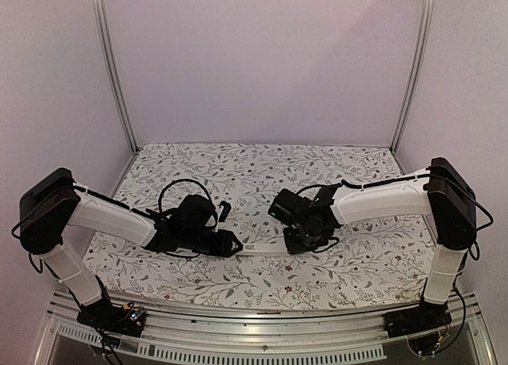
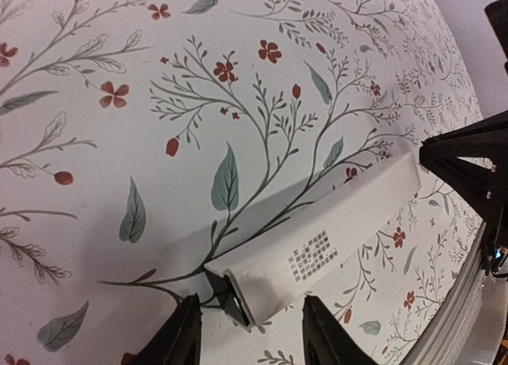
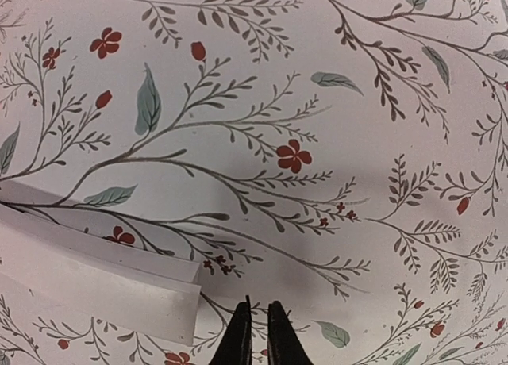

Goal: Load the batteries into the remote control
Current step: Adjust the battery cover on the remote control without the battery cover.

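Observation:
The remote control [image 2: 333,234] is a slim white bar lying flat on the flowered cloth, with a small grid of dark print on it. Its near end shows a dark opening [image 2: 226,295]. My left gripper [image 2: 254,337] is open, one finger on each side of that end, not touching it. In the top view the remote [image 1: 266,251] lies between the two grippers. My right gripper [image 3: 258,341] is shut with nothing between its fingers, just right of the remote's other end [image 3: 119,293]. No battery shows clearly in any view.
A small dark stub [image 1: 225,210] beside the left wrist is part of my left hand. The flowered cloth [image 1: 262,170] covers the table. The metal rail [image 1: 262,345] runs along the near edge, and white walls close the back and sides.

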